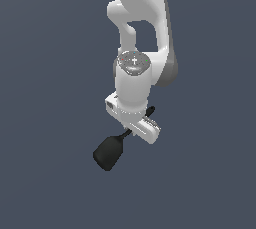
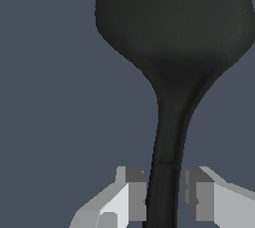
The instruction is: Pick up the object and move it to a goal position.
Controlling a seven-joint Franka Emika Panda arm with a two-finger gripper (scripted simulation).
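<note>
The object, a matte black spatula [image 1: 107, 152], shows its rounded blade toward the lower part of the exterior view's left. Its thin handle runs under the white hand, and the handle's tip pokes out on the far side. My gripper [image 1: 134, 128] sits over the middle of the handle, and its fingers are hidden by the hand in this view. In the wrist view the spatula [image 2: 172, 33] fills the frame with its blade, and its handle passes between the two grey fingers. My gripper [image 2: 163, 197] is shut on that handle, with a pad against each side.
The arm's white links [image 1: 142, 18] rise above the hand in the exterior view. Around them lies a plain dark blue-grey surface [image 1: 45, 123] with no other objects, edges or goal marker showing.
</note>
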